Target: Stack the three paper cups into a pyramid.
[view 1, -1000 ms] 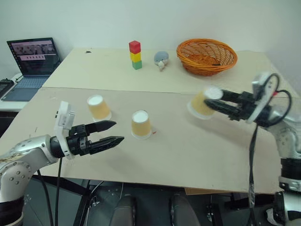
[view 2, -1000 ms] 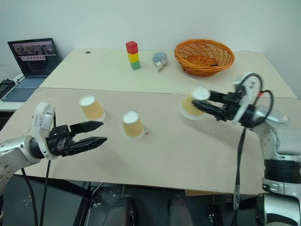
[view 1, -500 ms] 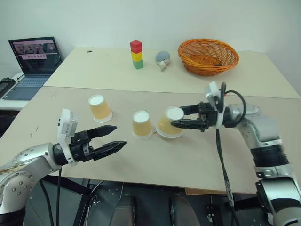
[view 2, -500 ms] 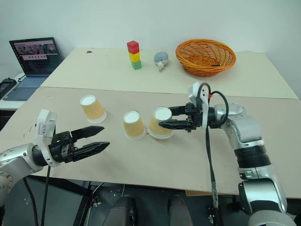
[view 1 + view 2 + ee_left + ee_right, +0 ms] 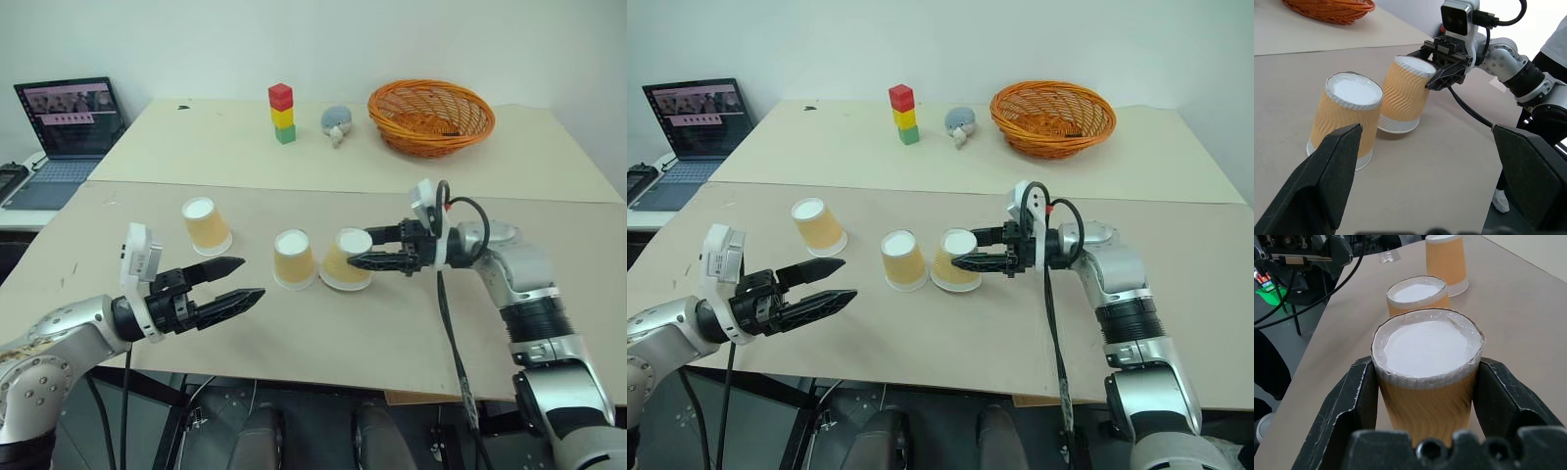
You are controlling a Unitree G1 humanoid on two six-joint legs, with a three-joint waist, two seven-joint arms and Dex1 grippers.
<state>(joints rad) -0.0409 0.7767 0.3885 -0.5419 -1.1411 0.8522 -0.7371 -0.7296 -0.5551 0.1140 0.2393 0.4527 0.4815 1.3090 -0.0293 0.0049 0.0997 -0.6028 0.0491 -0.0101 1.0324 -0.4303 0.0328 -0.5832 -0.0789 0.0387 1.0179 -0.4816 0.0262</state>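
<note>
My right hand is clamped near the top of a paper cup, base-up on the desk just beside the middle cup — light, crushable, best gripped gently; left hand spread, empty; third cup apart. Whether the held cup's rim rests fully on the desk, I cannot tell.

laptop in full view, screen unreadable
</note>
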